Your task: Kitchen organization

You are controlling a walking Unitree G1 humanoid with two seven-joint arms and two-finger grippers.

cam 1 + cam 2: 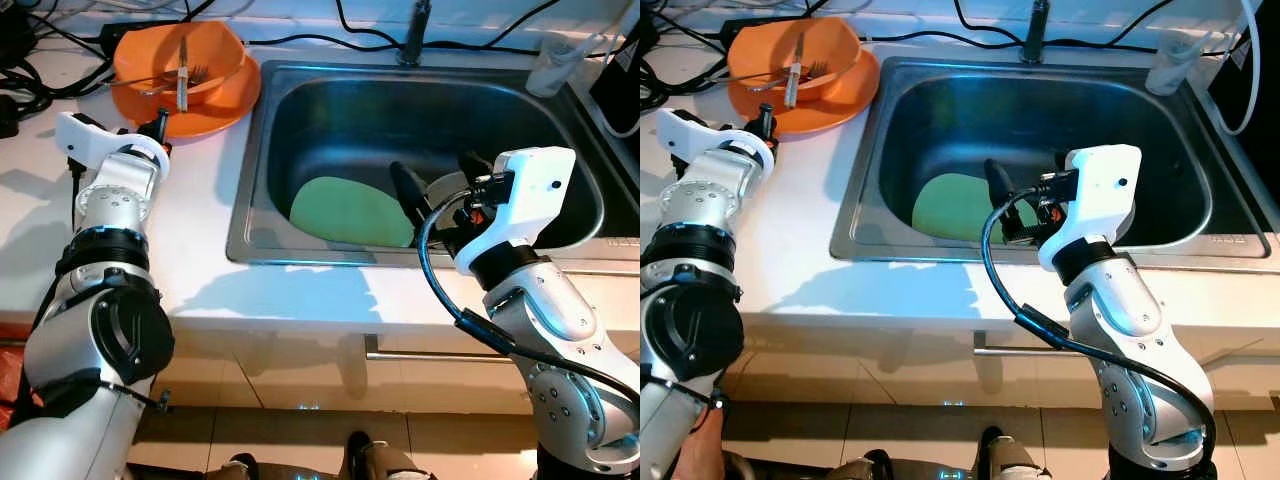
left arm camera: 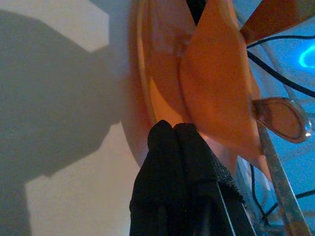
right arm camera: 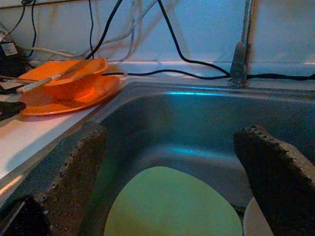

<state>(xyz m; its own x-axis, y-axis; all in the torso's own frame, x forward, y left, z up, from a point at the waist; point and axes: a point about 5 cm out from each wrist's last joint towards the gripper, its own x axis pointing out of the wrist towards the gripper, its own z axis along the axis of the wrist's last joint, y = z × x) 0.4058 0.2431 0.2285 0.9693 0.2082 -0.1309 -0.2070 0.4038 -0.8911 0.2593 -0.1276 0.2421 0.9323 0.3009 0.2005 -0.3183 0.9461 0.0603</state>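
Green plate [image 1: 352,212] flat in sink; orange bowl [image 1: 180,58] on orange plate [image 1: 215,108], countertop.

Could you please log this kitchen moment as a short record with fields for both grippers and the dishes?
left gripper: fingers shut together, tips at the rim of the orange plate on the counter
right gripper: open, over the sink, above the green plate
orange bowl: on the orange plate, holding cutlery
green plate: lying in the sink basin
faucet: behind the sink
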